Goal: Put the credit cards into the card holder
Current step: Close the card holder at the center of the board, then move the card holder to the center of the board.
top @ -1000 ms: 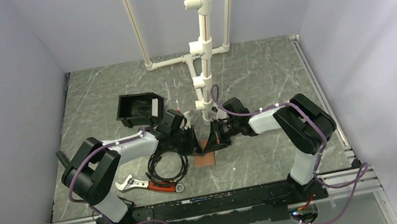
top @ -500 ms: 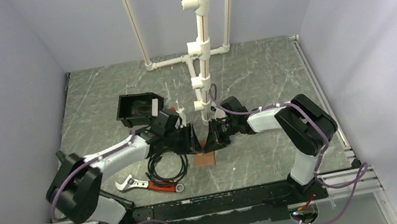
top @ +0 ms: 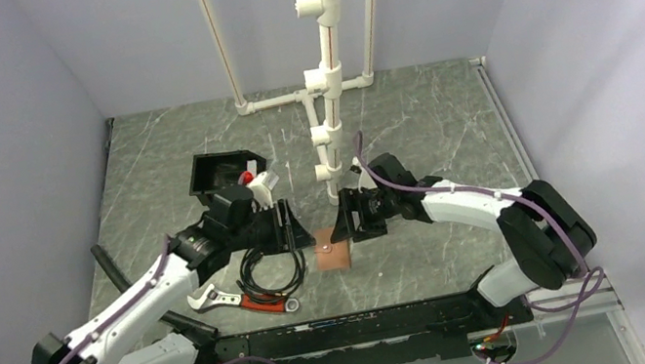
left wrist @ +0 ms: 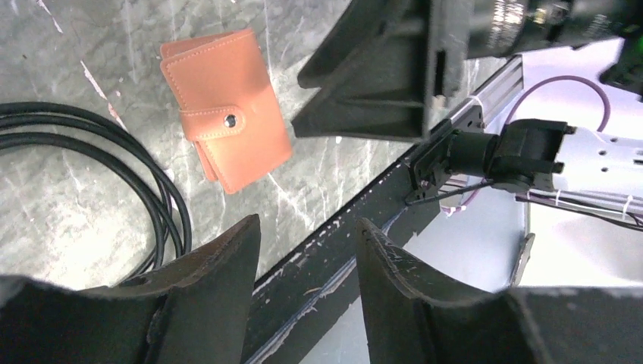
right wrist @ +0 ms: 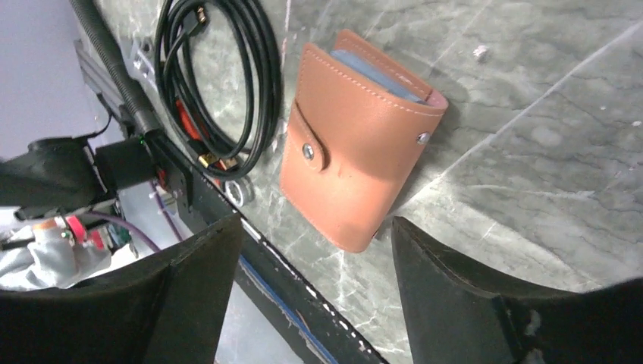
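The card holder (top: pixel 334 256) lies folded shut on the marble tabletop, brown, with its strap snapped. It also shows in the left wrist view (left wrist: pixel 227 129) and the right wrist view (right wrist: pixel 356 144), where a light blue edge peeks out of its top. No credit cards show on their own. My left gripper (top: pixel 286 229) (left wrist: pixel 307 224) hangs open just left of and above the holder, nothing between its fingers. My right gripper (top: pixel 343 221) (right wrist: pixel 315 220) hangs open just above the holder's far right, also holding nothing.
A coiled black cable (top: pixel 271 268) lies left of the holder, with a red-handled wrench (top: pixel 265 302) beside it. A black bin (top: pixel 224 176) stands behind the left gripper. A white pipe stand (top: pixel 330 131) rises behind both grippers.
Both grippers were shut close together over the holder and have opened. They have drawn apart, the left one to the left. The holder now lies free on the table.
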